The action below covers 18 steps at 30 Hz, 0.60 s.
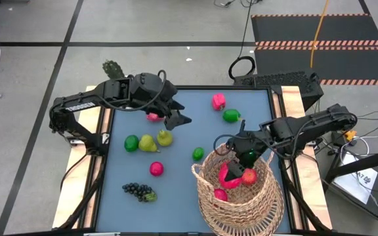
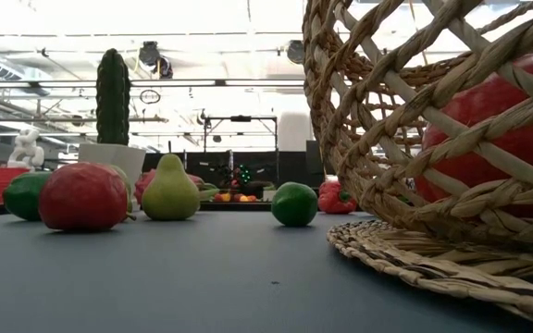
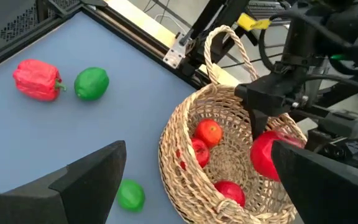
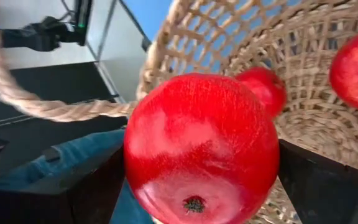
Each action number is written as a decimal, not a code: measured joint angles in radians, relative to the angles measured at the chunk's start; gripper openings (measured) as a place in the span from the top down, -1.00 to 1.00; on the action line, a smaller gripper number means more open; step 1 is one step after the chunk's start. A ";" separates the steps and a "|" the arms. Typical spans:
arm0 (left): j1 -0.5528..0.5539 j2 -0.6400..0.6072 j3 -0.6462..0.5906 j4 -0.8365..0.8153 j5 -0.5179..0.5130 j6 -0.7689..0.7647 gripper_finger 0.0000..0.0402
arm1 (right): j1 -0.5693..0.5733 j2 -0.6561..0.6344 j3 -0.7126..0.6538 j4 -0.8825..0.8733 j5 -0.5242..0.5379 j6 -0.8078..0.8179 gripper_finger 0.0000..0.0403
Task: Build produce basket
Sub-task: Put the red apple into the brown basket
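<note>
One red pomegranate (image 4: 201, 146) sits pinched between the right gripper's (image 1: 248, 172) fingers, directly above the wicker basket (image 1: 268, 203) at the table's (image 1: 182, 190) five o'clock corner. The left gripper (image 1: 182, 121), jaws spread and empty, hovers toward eleven o'clock near two pears (image 1: 155, 141).

Legible text and markings: none can be read.
White lettering runs along the upper link of the left arm (image 1: 84, 99) in the high view, and a white sheet (image 1: 365, 178) beside the table carries dark print; both are too small to make out.
</note>
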 joint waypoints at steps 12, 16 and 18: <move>-0.031 0.000 0.000 0.001 -0.005 0.010 -0.99 | -0.001 0.099 -0.001 -0.083 -0.028 -0.022 -0.86; -0.041 0.000 0.000 0.002 -0.014 0.011 -0.99 | -0.001 0.121 -0.002 -0.106 -0.046 0.003 -0.86; -0.043 0.000 0.000 0.002 -0.022 0.014 -0.99 | 0.000 0.129 -0.002 -0.114 -0.046 0.004 -0.86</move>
